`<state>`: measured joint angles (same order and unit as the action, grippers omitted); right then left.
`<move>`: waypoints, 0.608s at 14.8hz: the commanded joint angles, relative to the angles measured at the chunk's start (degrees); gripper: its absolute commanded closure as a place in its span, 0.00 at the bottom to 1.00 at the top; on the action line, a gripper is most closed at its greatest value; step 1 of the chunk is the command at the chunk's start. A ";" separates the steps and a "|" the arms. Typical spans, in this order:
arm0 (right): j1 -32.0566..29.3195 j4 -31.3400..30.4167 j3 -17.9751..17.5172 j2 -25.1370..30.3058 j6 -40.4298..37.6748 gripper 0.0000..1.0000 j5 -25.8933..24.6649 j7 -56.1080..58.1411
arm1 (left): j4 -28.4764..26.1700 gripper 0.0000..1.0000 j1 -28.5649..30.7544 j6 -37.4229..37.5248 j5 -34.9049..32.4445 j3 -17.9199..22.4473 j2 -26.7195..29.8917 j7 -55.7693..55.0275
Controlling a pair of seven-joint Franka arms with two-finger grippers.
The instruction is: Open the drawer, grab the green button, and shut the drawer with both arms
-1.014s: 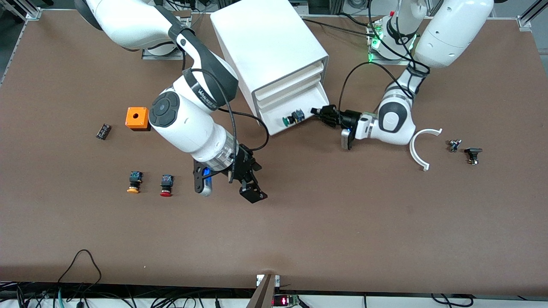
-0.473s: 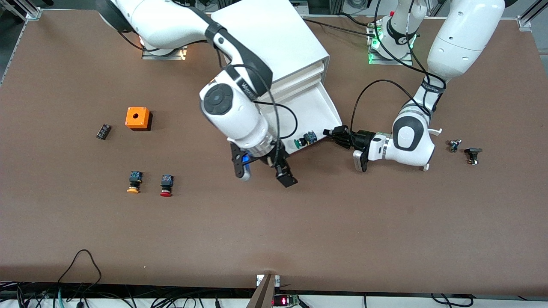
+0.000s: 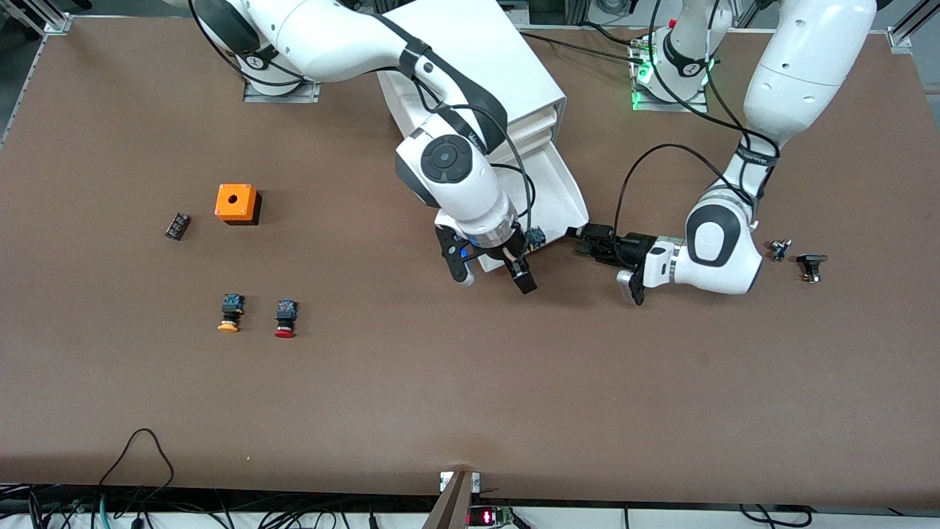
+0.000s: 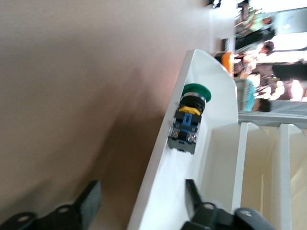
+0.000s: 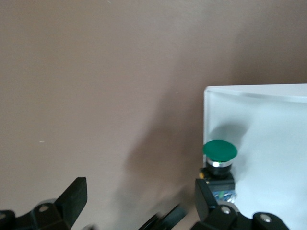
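The bottom drawer (image 3: 559,189) of the white cabinet (image 3: 470,66) stands pulled out toward the front camera. The green-capped button (image 4: 191,120) lies in the drawer's front corner, with only its blue end (image 3: 535,236) showing in the front view. My left gripper (image 3: 584,241) is open at the drawer's corner toward the left arm's end. Its jaws straddle the front slat (image 4: 158,182) without gripping it. My right gripper (image 3: 520,269) hangs open over the drawer's front edge. One of its fingers (image 5: 206,196) is still well above the button (image 5: 219,158); nothing is between its jaws.
An orange cube box (image 3: 236,203), a small black part (image 3: 177,225), a yellow-capped button (image 3: 230,314) and a red-capped button (image 3: 285,319) sit toward the right arm's end. Two small parts (image 3: 780,250) (image 3: 811,266) lie toward the left arm's end.
The left gripper pulled the drawer out toward the front camera, then opened and let go of its front. The right arm swung from the bare table to the drawer's front by the button.
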<state>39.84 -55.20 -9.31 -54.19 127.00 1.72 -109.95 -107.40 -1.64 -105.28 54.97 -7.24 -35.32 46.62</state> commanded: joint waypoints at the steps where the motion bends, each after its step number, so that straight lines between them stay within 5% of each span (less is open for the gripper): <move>1: 1.38 0.00 0.61 -1.35 -0.96 0.01 -1.55 -2.02 | 4.81 0.00 -0.11 5.85 -12.03 0.47 5.34 -15.88; 9: 4.28 -0.26 0.61 -4.25 -0.79 0.01 -1.55 -4.57 | 24.06 0.00 -1.08 21.85 -41.22 -0.59 8.07 -44.32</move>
<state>43.40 -55.58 -9.09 -58.36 126.67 1.05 -112.73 -87.75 -1.85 -86.83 19.96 -7.56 -27.51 7.41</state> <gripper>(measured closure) 0.004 0.000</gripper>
